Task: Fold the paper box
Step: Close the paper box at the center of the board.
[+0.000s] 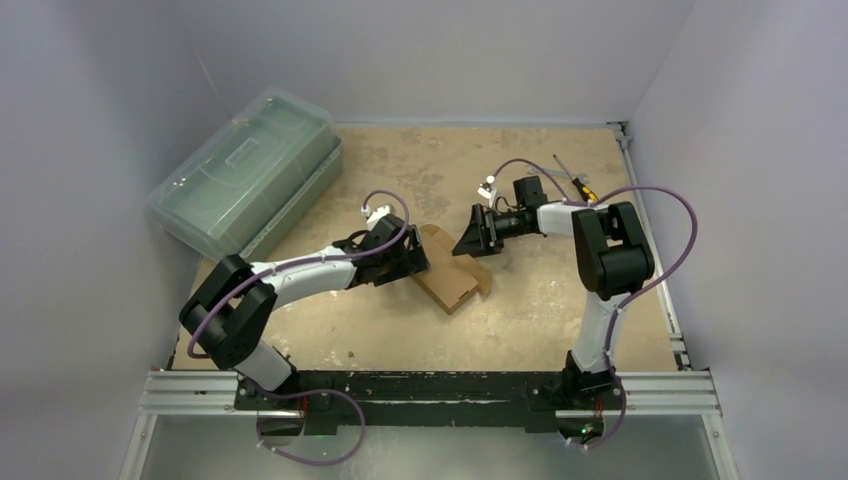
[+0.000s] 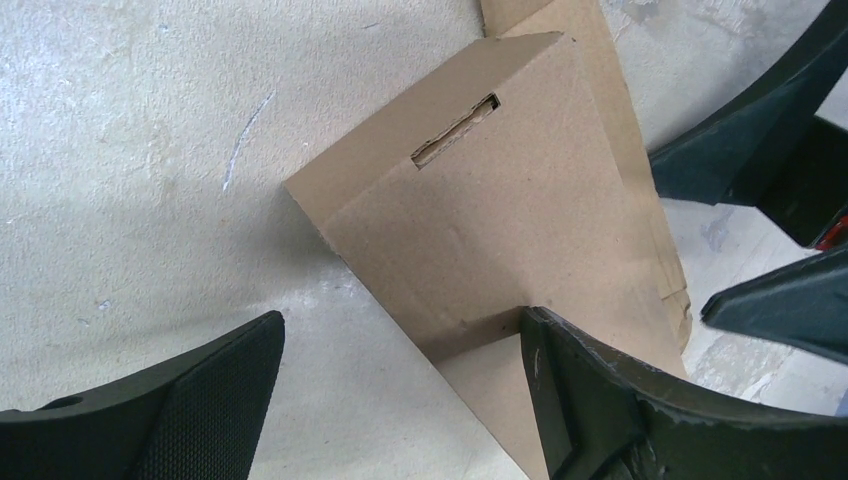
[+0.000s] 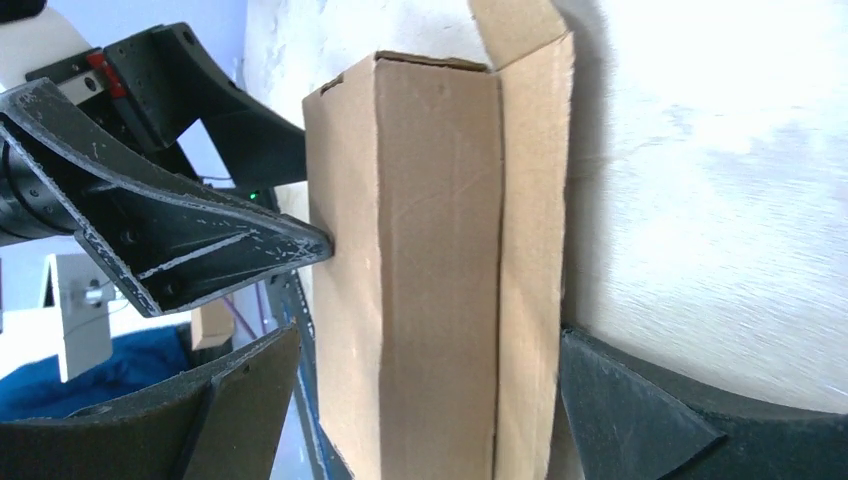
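the paper box (image 1: 452, 275) lies mid-table (image 1: 560, 300), its long axis running from far left to near right, between both arms. our left tool (image 2: 400, 325) stands wide open at its left flank. our right tool (image 3: 430, 340) straddles it from the far right, spread wide and seemingly unclamped. both are equally near.

Left arm (image 1: 300, 268): stretched low from its base, wrist at the left side of the paper box (image 1: 455, 282).
Left fingers (image 2: 620, 400): spread wide; one touches the box, the other is clear of it.
Right arm (image 1: 612, 250): upright, elbow raised, forearm pointing left toward the box's far end.
Right fingers (image 3: 640, 430): spread wide, one on each side of the box.
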### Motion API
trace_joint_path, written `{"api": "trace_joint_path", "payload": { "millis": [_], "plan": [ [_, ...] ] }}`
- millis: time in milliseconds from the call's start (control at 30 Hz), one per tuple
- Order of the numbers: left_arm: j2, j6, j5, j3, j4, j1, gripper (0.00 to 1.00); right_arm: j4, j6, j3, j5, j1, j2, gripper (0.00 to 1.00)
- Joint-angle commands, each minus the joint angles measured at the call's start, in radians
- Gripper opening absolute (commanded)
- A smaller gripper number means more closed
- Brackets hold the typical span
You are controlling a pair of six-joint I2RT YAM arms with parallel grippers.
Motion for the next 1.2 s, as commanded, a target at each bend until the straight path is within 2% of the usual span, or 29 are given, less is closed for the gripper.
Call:
{"api": "trace_joint_path", "payload": {
  "millis": [0,200,367,433,533,667,800,967,1167],
  "plan": [
    [0.023,-0.005,-0.015,0.020,-0.031,-0.006,0.86,-0.041,-0.080,0.027,0.105,-0.038,-0.041,0.99],
    [0.022,0.016,-0.002,0.027,-0.024,-0.005,0.86,-0.053,-0.225,0.022,0.286,-0.044,-0.171,0.99],
    [0.012,0.046,0.020,0.048,-0.019,-0.005,0.86,0.017,-0.373,-0.056,0.298,-0.040,-0.344,0.99],
    [0.002,0.067,0.025,0.065,-0.019,-0.005,0.87,0.059,-0.410,-0.091,0.330,-0.036,-0.421,0.96],
    [-0.013,0.113,0.044,0.105,-0.028,0.001,0.88,0.057,-0.476,-0.112,0.352,-0.031,-0.469,0.88],
    [-0.062,0.188,0.059,0.156,-0.060,0.014,0.88,0.019,-0.566,-0.123,0.390,0.000,-0.478,0.69],
    [-0.159,0.243,0.080,0.108,-0.042,0.020,0.86,-0.006,-0.614,-0.119,0.449,0.045,-0.467,0.50],
    [-0.292,0.198,0.046,-0.060,-0.031,0.026,0.59,-0.042,-0.643,-0.088,0.536,0.130,-0.422,0.23],
    [-0.349,0.078,0.089,-0.269,0.076,0.030,0.36,-0.045,-0.640,-0.067,0.696,0.218,-0.361,0.15]
  ]
}}
